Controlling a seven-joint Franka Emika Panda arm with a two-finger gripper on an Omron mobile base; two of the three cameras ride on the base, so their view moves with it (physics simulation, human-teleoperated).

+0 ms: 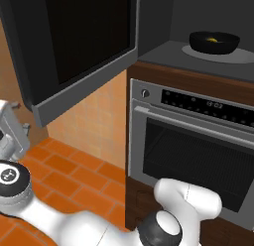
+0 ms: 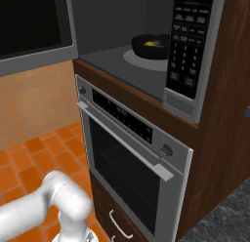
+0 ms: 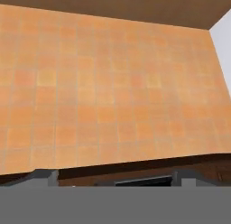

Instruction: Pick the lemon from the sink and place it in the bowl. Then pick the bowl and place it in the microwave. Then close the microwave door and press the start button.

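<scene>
White robot arm [image 1: 183, 200] fills the foreground above orange floor tiles [image 1: 64, 170]; gripper's state cannot be told. Small yellow lemon [image 2: 149, 43] lies in glossy black bowl [image 2: 150, 46] inside the open grey-framed microwave [image 2: 127, 60], above the steel oven [image 2: 132, 158].

My white jointed arm [image 1: 188, 200] is folded low here, elbow bent, with a dark round joint cap [image 1: 163, 229] facing the left base camera. Off to the far left my grey wrist block [image 1: 12, 133] rides above another dark-capped joint [image 1: 11, 178]. From the right base camera, my white elbow [image 2: 66, 199] hooks downward.
</scene>
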